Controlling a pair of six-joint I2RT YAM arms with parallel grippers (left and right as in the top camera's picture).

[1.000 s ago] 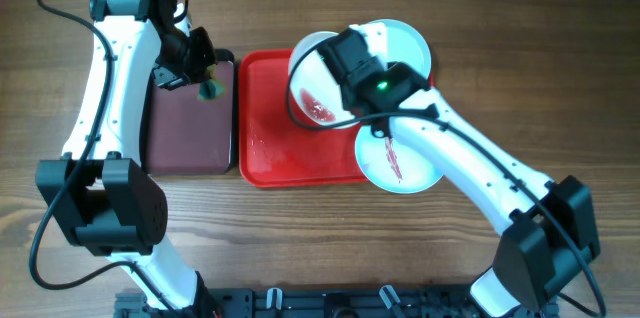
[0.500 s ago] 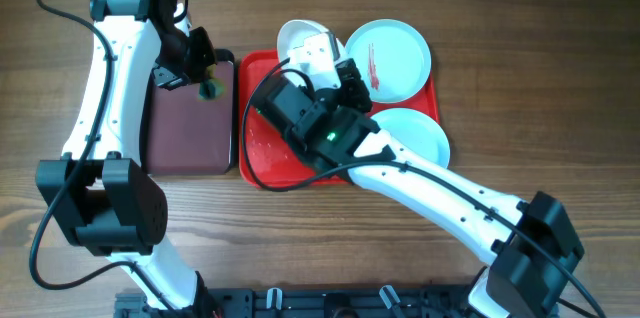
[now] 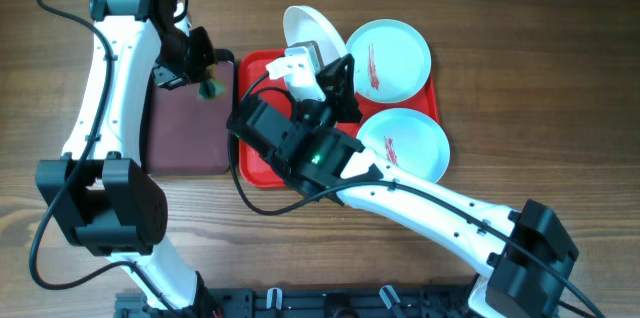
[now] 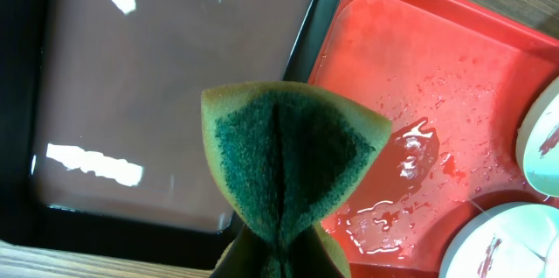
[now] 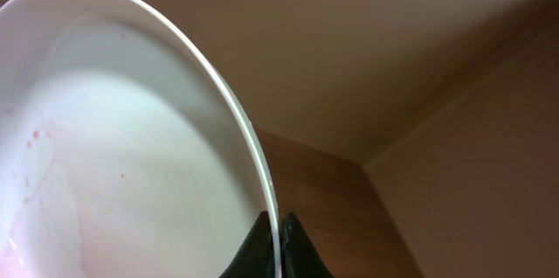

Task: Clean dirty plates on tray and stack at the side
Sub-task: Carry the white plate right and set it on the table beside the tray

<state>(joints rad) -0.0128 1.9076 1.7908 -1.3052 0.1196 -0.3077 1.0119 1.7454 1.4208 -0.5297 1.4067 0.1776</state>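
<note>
Your right gripper [image 5: 278, 228] clamps the cream-white round plate [image 5: 131, 138], your left gripper [image 3: 198, 63] the small green sponge [image 4: 288, 156] over the dark brown tray [image 4: 175, 77] at nine o'clock.

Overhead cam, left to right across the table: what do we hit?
dark brown tray → green sponge over its right edge → red tray, left rim → tilted cream-white plate → far pale blue plate and near pale blue plate, roughly in one column
</note>
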